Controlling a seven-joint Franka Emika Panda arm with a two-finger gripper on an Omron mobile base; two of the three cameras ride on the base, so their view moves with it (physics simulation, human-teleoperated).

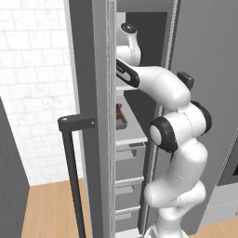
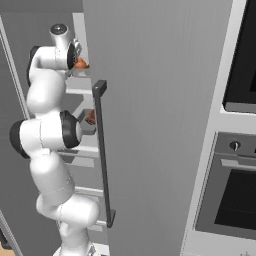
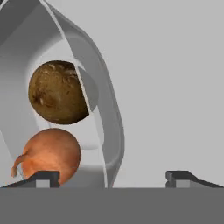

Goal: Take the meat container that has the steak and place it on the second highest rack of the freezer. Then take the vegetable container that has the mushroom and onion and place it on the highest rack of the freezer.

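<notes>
— While my jaws [image 3: 113, 177] stand wide apart, gripping nothing, where's the load?

— Vegetable container [image 3: 98, 109] with mushroom [image 3: 57, 92] and onion [image 3: 52, 153] sits on the freezer's [image 1: 93, 69] highest rack [image 1: 123, 87]; steak [image 2: 90, 117] is on the rack below.

— Risk?

— One fingertip is close by the container; backing out crooked could drag it off.

— Pose?

— Arm reaches high, wrist inside.

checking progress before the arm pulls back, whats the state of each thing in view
freezer: door open
vegetable container: on the highest rack, released, holding mushroom and onion
meat container: on the shelf below, steak inside
gripper: open, astride the vegetable container's rim
oven: door shut
</notes>
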